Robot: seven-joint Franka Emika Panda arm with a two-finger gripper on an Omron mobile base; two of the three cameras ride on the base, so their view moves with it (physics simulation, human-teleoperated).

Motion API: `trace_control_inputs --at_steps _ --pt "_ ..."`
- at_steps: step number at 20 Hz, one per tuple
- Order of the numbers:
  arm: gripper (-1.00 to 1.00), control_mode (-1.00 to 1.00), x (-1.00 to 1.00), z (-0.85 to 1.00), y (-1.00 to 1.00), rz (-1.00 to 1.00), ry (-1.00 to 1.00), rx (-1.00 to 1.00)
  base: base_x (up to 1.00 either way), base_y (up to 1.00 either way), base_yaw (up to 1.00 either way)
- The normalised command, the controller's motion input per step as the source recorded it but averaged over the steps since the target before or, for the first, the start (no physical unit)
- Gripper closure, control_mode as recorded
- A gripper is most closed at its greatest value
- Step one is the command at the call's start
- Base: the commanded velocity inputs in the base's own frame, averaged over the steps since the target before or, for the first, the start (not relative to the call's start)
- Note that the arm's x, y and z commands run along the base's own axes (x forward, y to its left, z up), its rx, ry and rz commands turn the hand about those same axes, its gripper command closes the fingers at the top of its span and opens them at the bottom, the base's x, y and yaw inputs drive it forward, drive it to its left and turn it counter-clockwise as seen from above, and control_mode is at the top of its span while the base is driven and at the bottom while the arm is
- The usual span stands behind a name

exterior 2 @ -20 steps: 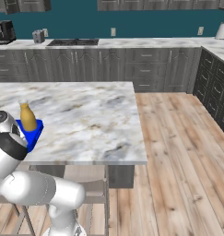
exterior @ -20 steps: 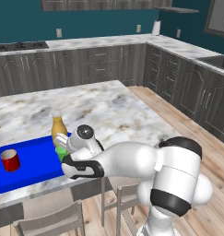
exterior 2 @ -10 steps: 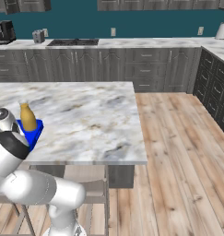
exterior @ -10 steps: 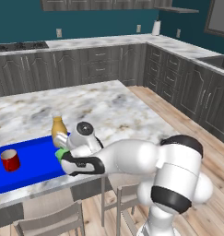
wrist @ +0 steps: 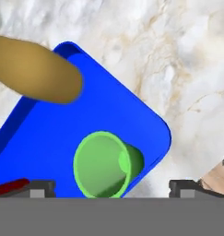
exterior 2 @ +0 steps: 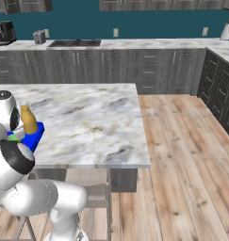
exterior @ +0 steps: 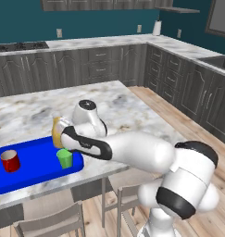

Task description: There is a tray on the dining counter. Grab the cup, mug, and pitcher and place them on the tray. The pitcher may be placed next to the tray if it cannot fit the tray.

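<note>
Three vessels sit on the tray [exterior: 26, 178]: mug [exterior: 10, 161], cup [exterior: 65, 158], pitcher. Gripper [wrist: 112, 186] spread wide above cup; pitcher [exterior: 57, 128] upright, apparently just inside tray's far edge.

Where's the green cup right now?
The cup stands upright on the tray near its right end in the left base view, just below the open gripper, with the mug at the far end.

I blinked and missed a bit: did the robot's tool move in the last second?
Yes. The tool has let go of the green cup and risen above it; the cup now stands free on the blue tray, at the opposite end from the red mug.
</note>
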Motion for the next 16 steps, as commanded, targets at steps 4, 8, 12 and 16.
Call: trace_control_inputs --at_steps 4,8,12,16 --pt "-1.00 -1.00 -0.78 0.49 -0.67 -0.04 0.10 0.00 0.00 0.00 0.00" --pt "-1.00 -1.00 -1.00 0.09 -1.00 0.00 -0.06 0.00 0.00 0.00 0.00" --pt "-1.00 -1.00 -1.00 0.09 -1.00 0.01 -0.25 0.14 0.00 0.00 0.00" --pt "-1.00 -1.00 -1.00 0.22 -1.00 0.00 -0.51 0.29 0.00 0.00 0.00"
